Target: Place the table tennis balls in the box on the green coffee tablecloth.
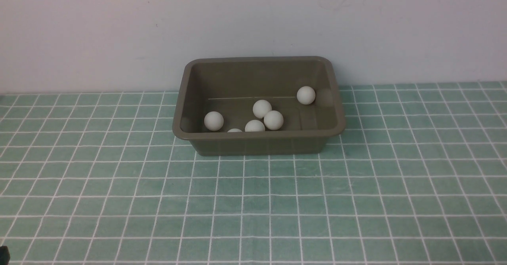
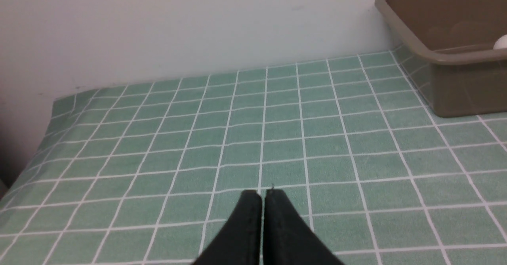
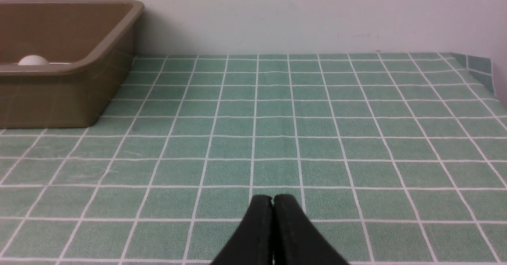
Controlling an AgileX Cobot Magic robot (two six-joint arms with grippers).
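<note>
Six table tennis balls (image 1: 273, 120) show inside the box (image 1: 257, 143), none on the green coffee tablecloth (image 1: 253, 201). Left gripper (image 2: 262, 193) and right gripper (image 3: 272, 197), both pressed together and empty, flank the box about equally.

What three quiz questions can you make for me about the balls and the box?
1. True or false: some table tennis balls lie on the green coffee tablecloth outside the box.
2. How many balls show in the front view? A) four B) six C) nine
3. Fill in: the left gripper and the right gripper are both ____.

Key
1. False: every ball in view is inside the box.
2. B, one of them half hidden behind the near wall.
3. Shut, holding nothing.
</note>
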